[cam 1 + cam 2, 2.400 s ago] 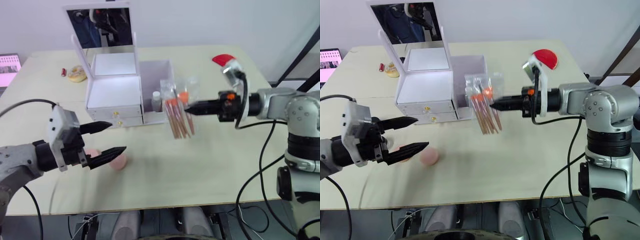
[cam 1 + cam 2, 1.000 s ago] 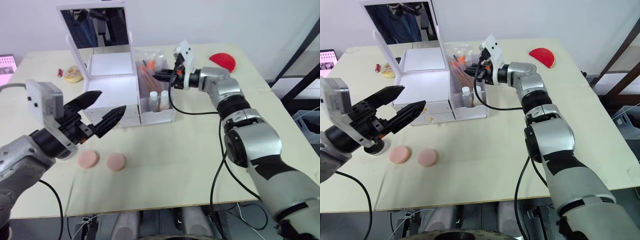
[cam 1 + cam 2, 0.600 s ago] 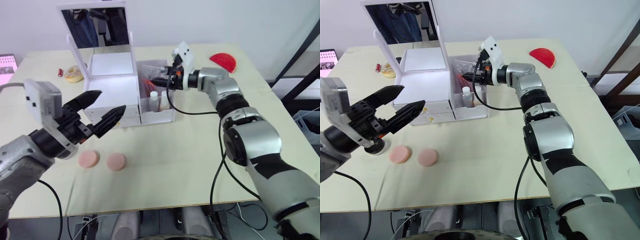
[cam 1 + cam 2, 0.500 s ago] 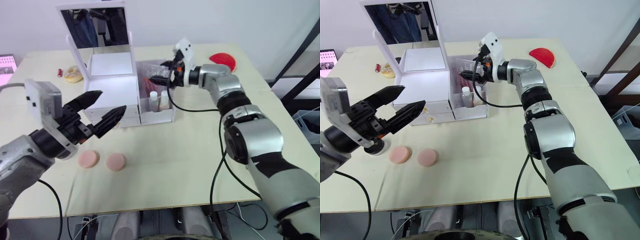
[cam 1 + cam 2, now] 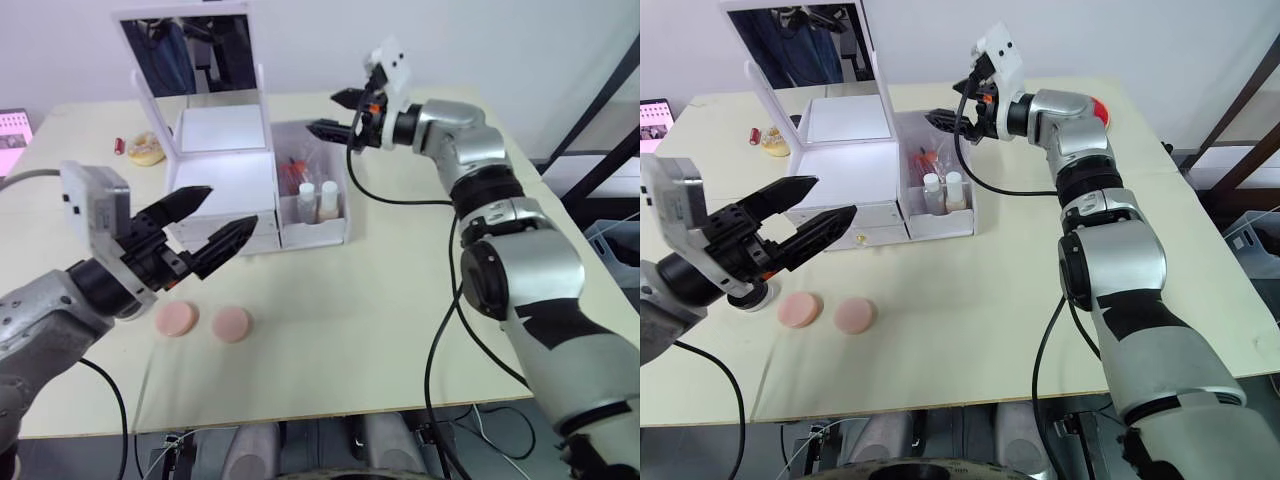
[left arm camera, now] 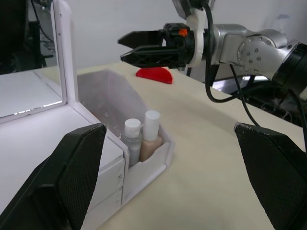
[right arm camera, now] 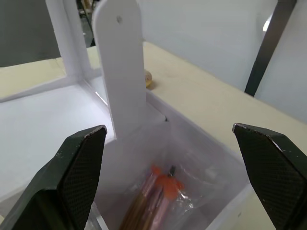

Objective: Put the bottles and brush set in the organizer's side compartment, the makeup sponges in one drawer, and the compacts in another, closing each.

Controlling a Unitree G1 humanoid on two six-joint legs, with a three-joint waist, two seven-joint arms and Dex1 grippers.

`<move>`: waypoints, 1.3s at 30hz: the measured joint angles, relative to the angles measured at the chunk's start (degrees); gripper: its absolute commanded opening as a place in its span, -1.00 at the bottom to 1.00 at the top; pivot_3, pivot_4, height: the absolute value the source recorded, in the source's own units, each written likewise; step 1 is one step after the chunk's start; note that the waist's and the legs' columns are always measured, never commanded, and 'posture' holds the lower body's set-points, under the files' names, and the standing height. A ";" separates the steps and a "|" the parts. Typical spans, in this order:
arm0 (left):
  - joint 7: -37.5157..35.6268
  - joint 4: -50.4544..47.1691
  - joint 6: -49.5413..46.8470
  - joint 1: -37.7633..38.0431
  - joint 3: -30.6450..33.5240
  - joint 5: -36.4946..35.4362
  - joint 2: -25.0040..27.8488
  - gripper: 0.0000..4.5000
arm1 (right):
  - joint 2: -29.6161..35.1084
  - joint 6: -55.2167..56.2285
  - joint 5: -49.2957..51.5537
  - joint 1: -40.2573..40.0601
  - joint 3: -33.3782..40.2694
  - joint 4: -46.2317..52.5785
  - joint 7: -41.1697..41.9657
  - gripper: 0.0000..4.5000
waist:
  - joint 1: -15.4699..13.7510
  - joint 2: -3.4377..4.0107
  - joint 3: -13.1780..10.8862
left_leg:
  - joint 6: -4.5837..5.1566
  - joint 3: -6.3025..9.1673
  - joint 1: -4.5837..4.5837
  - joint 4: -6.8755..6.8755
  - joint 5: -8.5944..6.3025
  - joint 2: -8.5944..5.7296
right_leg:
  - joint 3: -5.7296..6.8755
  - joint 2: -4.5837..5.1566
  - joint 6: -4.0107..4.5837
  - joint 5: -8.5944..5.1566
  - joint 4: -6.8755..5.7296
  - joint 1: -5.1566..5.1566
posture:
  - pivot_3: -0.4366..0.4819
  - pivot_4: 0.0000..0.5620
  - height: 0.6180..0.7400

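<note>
The white organizer (image 5: 224, 170) stands at the table's back with its mirror lid upright. In its side compartment (image 5: 340, 165) stand both bottles (image 5: 317, 200), with the brush set (image 7: 153, 201) lying in its clear pouch behind them. My right gripper (image 5: 325, 112) hovers open and empty above the compartment's rear. My left gripper (image 5: 232, 207) is open and empty in front of the drawers, hiding part of them. Two pink makeup sponges (image 5: 176, 320) (image 5: 231, 324) lie on the table near it. A white-rimmed compact (image 5: 756, 298) peeks out from under the left gripper.
A red half-disc (image 6: 153, 74) lies at the back right of the table. A tan ring (image 5: 152, 148) and a small red item (image 5: 125, 146) sit left of the organizer. The mirror lid (image 5: 195, 55) rises behind it.
My right gripper has opened, let the brush set go into the side compartment, and risen up and back from it. The left gripper has risen a little.
</note>
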State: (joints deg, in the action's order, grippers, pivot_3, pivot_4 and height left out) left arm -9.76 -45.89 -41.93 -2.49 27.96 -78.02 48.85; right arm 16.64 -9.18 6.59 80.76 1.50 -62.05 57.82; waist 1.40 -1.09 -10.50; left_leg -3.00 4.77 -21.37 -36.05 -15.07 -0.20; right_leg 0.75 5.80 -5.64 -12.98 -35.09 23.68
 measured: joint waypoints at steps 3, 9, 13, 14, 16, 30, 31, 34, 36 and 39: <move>-0.34 0.14 0.02 0.09 -0.24 0.02 0.01 1.00 | 0.46 -3.10 0.03 -1.80 -1.27 6.83 1.76 0.99 | -0.12 0.00 0.00 | 0.00 0.00 -0.01 0.00 0.00 0.00 | 0.00 0.00 0.00 0.00 0.00 0.01 | -0.05 -0.47 0.99; -3.71 0.99 -0.43 6.46 2.39 0.16 2.01 1.00 | 9.42 -23.49 7.20 -19.18 -3.46 43.20 8.01 0.99 | -0.91 -0.01 0.00 | -0.01 0.02 -0.13 0.00 -0.01 -0.01 | -0.05 0.00 -0.09 -0.01 0.11 0.01 | -0.05 -0.47 0.99; -11.54 4.19 -0.44 14.12 8.96 4.68 3.89 1.00 | 18.78 -34.89 14.11 -32.22 -1.43 64.08 9.33 0.99 | -0.54 0.02 -0.02 | 0.00 -0.09 -0.07 0.03 -0.02 0.00 | -0.13 -0.01 0.01 -0.07 0.11 0.07 | -0.05 -0.47 0.99; -14.58 5.59 -0.45 16.58 11.18 6.01 4.05 1.00 | 21.36 -36.96 16.55 -35.43 0.40 68.68 10.00 0.99 | -0.39 0.05 -0.03 | 0.01 -0.14 -0.02 0.05 -0.03 0.00 | -0.18 -0.02 0.02 -0.08 0.07 0.08 | -0.05 -0.47 0.99; -20.93 8.51 -0.34 21.16 15.67 8.42 4.12 1.00 | 26.23 -39.53 20.37 -41.09 4.06 75.82 10.97 0.99 | -0.36 0.05 -0.04 | 0.04 -0.16 -0.02 0.04 -0.05 0.04 | -0.19 -0.05 0.01 -0.11 0.06 0.13 | -0.05 -0.47 0.99; -47.65 40.59 14.38 30.08 24.89 34.48 4.68 1.00 | 38.65 -28.21 21.50 -77.31 28.02 73.55 11.94 0.99 | -0.68 -0.20 0.04 | 0.00 -0.68 -0.50 -0.10 -0.09 0.01 | -0.46 0.09 0.19 0.03 1.02 0.21 | -0.05 -0.47 0.99; -47.80 42.59 15.64 29.67 25.10 35.59 4.68 1.00 | 38.74 -26.35 20.52 -78.87 28.80 71.55 12.26 0.99 | -0.69 -0.24 0.06 | 0.02 -0.68 -0.51 -0.10 -0.13 0.01 | -0.46 0.09 0.20 0.03 1.01 0.21 | -0.05 -0.47 0.99; -49.94 52.91 21.28 28.01 25.15 40.11 4.95 1.00 | 39.51 -17.33 17.21 -84.09 31.57 62.11 13.65 0.99 | -0.60 -0.25 0.07 | 0.16 -0.72 -0.41 0.03 -0.23 0.01 | -0.47 0.07 0.19 0.05 0.93 0.25 | -0.05 -0.47 0.99; -51.23 58.39 23.72 27.41 25.35 41.91 5.02 1.00 | 39.71 -14.30 16.15 -85.40 33.02 57.25 14.11 0.99 | -0.32 -0.24 0.06 | 0.23 -0.75 -0.30 0.11 -0.27 0.06 | -0.47 0.03 0.18 0.04 0.85 0.28 | -0.05 -0.47 0.99; -52.96 61.51 25.85 26.25 25.34 43.12 5.20 1.00 | 39.70 -12.44 16.28 -85.16 33.03 56.19 14.26 0.99 | -0.32 -0.24 0.06 | 0.23 -0.74 -0.11 0.12 -0.27 0.26 | -0.47 -0.13 -0.03 -0.09 0.72 0.22 | -0.05 -0.47 0.99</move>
State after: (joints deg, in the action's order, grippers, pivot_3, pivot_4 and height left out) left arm -62.72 15.62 -16.08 23.75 53.30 -34.91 54.05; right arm 56.35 -21.62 22.87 -4.40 34.52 -5.86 72.08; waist 1.08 -1.33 -10.45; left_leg -2.77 4.03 -21.49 -35.93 -15.34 0.06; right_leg 0.28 5.67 -5.67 -13.07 -34.37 23.90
